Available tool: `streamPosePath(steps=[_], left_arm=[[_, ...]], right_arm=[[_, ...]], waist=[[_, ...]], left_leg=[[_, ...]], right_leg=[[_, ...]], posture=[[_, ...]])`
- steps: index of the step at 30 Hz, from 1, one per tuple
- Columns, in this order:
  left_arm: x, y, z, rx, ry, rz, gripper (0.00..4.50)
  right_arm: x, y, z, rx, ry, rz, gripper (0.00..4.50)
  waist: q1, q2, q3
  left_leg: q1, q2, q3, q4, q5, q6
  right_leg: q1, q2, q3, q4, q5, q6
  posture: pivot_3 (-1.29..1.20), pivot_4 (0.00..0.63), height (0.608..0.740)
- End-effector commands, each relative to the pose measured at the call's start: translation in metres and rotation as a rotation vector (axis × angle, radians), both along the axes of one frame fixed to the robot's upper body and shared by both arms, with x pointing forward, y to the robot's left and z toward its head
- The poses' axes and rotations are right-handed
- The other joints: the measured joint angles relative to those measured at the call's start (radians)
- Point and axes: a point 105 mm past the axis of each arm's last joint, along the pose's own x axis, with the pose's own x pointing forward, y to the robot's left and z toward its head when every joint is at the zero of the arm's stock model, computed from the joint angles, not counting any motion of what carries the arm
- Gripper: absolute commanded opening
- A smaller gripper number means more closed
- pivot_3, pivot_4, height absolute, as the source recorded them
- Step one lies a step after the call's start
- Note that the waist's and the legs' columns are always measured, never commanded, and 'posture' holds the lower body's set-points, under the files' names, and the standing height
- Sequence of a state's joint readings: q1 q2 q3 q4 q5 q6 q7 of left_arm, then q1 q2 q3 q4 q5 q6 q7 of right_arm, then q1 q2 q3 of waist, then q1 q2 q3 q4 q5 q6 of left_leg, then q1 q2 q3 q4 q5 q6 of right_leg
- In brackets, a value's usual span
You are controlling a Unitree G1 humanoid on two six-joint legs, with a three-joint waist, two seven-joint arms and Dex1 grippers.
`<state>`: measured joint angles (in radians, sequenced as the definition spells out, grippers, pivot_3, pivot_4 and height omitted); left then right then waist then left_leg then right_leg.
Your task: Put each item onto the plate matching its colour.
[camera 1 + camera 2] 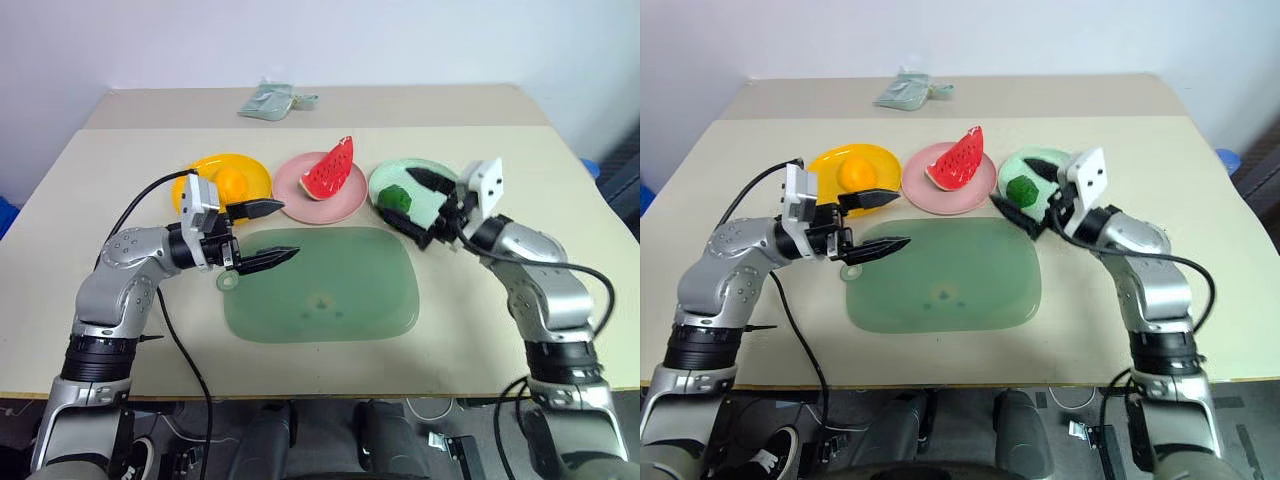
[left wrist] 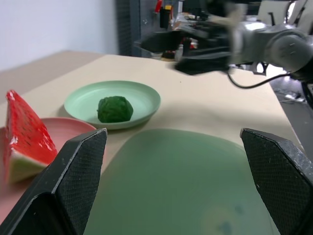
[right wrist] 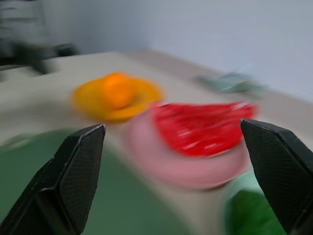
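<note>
Three plates stand in a row at mid-table. The yellow plate [image 1: 256,172] holds the round orange fruit [image 1: 232,181]. A red watermelon wedge [image 1: 330,170] lies on the pink plate [image 1: 346,201]. On the mint green plate [image 1: 390,175] sits the bumpy dark-green vegetable [image 1: 397,198]. My right gripper [image 1: 1013,184] is open, raised over that plate's near side, with nothing between its fingers; the left wrist view shows the vegetable [image 2: 114,108] lying free. My left gripper [image 1: 290,229] is open and empty, level over the mat's left end, just in front of the yellow plate.
A large translucent green mat [image 1: 320,285] lies in front of the plates. A small grey-green pouch [image 1: 270,102] rests at the far edge of the table. Bare beige tabletop stretches to both sides of the mat.
</note>
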<state>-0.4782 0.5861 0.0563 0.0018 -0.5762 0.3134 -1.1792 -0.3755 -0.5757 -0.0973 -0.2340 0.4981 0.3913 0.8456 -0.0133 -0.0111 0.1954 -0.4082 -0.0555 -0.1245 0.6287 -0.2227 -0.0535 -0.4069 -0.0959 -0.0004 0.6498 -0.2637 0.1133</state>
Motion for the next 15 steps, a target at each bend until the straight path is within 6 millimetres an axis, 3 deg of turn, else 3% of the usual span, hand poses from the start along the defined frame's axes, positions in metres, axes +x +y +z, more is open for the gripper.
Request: streamPosePath(steps=[1,5,9,15], left_arm=[[0.006,0.007,0.012,-0.016,-0.065,0.016,4.5],[0.013,0.015,0.014,-0.03,-0.072,0.035,4.5],[0.015,0.022,0.002,0.005,-0.065,0.058,4.5],[0.011,0.019,0.008,0.006,-0.063,0.033,4.5]], right_arm=[[-0.025,0.005,0.011,-0.048,-0.026,0.098,4.49],[-0.035,0.005,0.007,-0.077,0.009,0.122,4.49],[-0.027,0.001,0.002,-0.075,-0.008,0.068,4.49],[-0.028,0.01,-0.003,-0.068,-0.019,0.091,4.49]], waist=[[-0.002,0.0,0.0],[-0.003,0.0,0.0],[-0.001,0.0,0.0],[-0.001,0.0,0.0]], left_leg=[[0.0,0.0,0.0,0.0,0.0,0.0],[0.0,0.0,0.0,0.0,0.0,0.0],[0.0,0.0,0.0,0.0,0.0,0.0],[0.0,0.0,0.0,0.0,0.0,0.0]], right_leg=[[0.0,0.0,0.0,0.0,0.0,0.0],[0.0,0.0,0.0,0.0,0.0,0.0],[0.0,0.0,0.0,0.0,0.0,0.0],[0.0,0.0,0.0,0.0,0.0,0.0]], posture=[[0.0,0.15,0.74],[0.0,0.15,0.74],[0.0,0.15,0.74],[0.0,0.15,0.74]])
